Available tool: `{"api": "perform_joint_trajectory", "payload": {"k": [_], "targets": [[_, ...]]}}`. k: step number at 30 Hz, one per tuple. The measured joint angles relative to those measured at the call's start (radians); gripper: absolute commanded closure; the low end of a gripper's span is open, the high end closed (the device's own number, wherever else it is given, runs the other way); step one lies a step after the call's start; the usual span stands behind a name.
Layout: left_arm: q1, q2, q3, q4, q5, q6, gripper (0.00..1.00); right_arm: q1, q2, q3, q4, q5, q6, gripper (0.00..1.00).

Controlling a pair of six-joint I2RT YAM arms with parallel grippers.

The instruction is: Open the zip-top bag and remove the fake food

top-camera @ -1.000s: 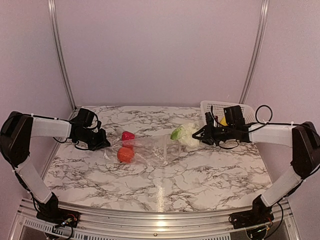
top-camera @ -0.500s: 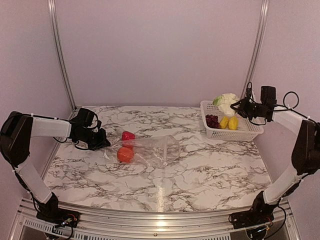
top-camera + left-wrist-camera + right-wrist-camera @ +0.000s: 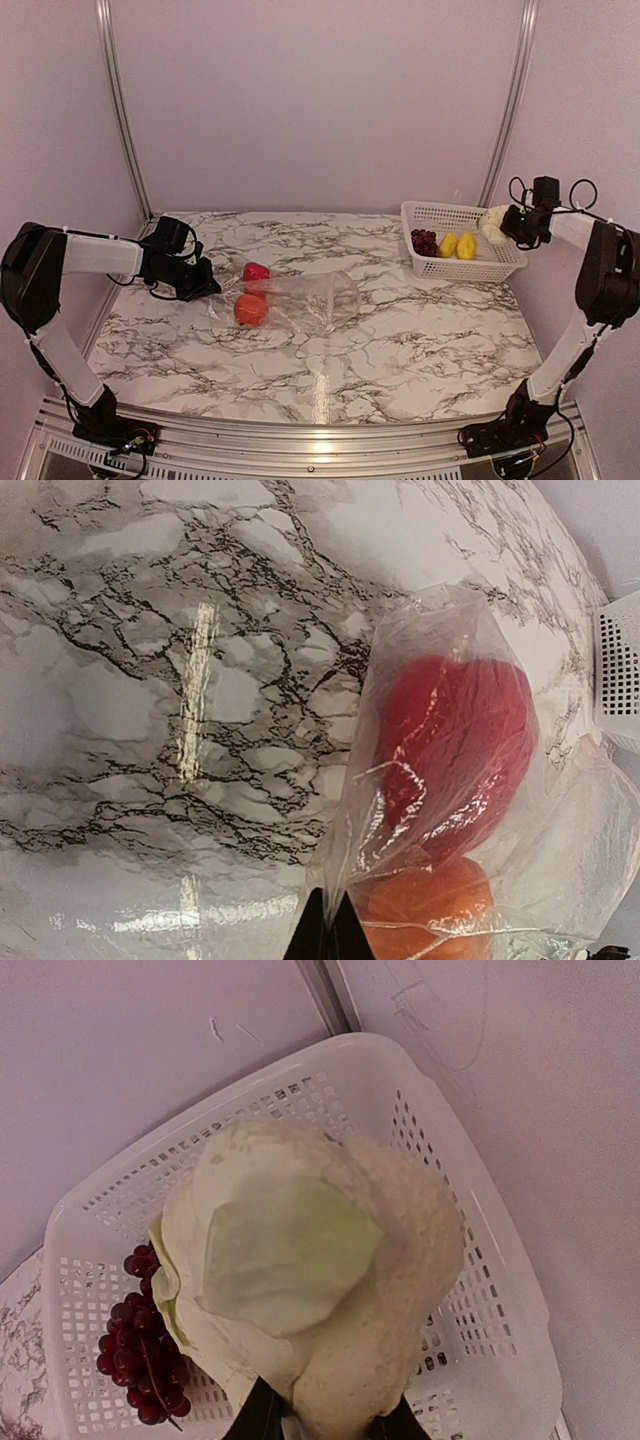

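Observation:
The clear zip-top bag (image 3: 300,300) lies on the marble table left of centre, its mouth toward the right. Inside it are a red piece (image 3: 256,271) and an orange-red ball (image 3: 250,309); both show in the left wrist view, red piece (image 3: 450,740) above ball (image 3: 430,910). My left gripper (image 3: 205,285) is shut on the bag's left edge (image 3: 345,880). My right gripper (image 3: 512,222) is shut on the pale green leafy piece (image 3: 494,219), holding it over the white basket's right end; it fills the right wrist view (image 3: 310,1280).
The white lattice basket (image 3: 440,212) stands at the back right, holding a dark purple grape cluster (image 3: 424,242) and two yellow pieces (image 3: 457,245). Its rim (image 3: 420,1080) shows around the leafy piece, and the grapes (image 3: 140,1360) to the left of it. Walls close off the table's back and sides.
My right gripper carried the leafy piece from the bag's mouth up and right to the basket, now lower at its right end. The left gripper and bag stayed put.

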Motion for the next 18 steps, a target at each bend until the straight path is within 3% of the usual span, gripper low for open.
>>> {"api": "perform_joint_trajectory", "payload": {"k": [4,18], "targets": [[0.001,0.011,0.000,0.000,0.000,0.000,1.00,0.000,0.094,0.053,-0.010,0.082,-0.021,0.86],[0.001,0.051,0.034,-0.001,0.009,0.000,1.00,0.001,0.325,0.258,-0.045,0.146,-0.098,0.43]]}}
